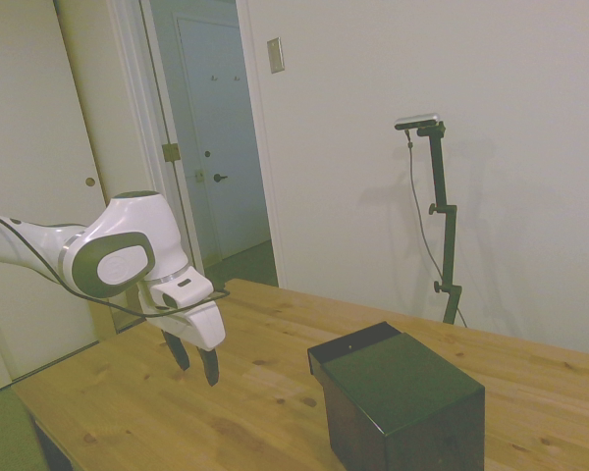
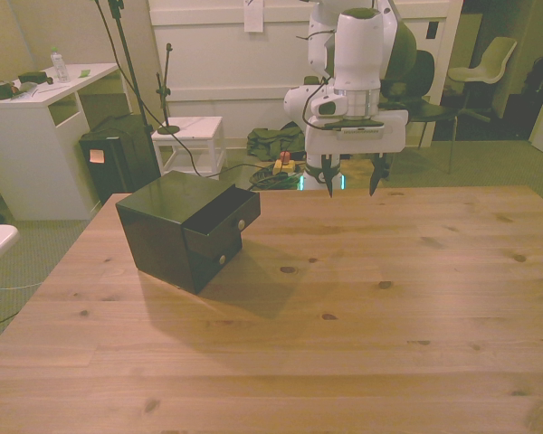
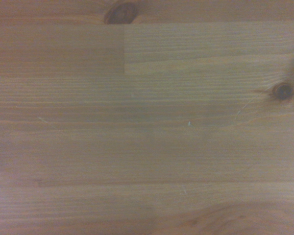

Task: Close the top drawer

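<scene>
A black cabinet (image 2: 167, 237) sits on a wooden table (image 2: 362, 307), its top drawer (image 2: 224, 222) pulled out. The gripper (image 2: 353, 186) hovers well apart, fingers spread and empty. It should probably press squarely on the drawer front.

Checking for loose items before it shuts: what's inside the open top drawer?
The top drawer sticks out of the cabinet, and the front view shows part of its inside. Its inside is dark, and no contents can be seen.

one cabinet (image 2: 176, 228), two drawers, one gripper (image 2: 353, 185)
</scene>
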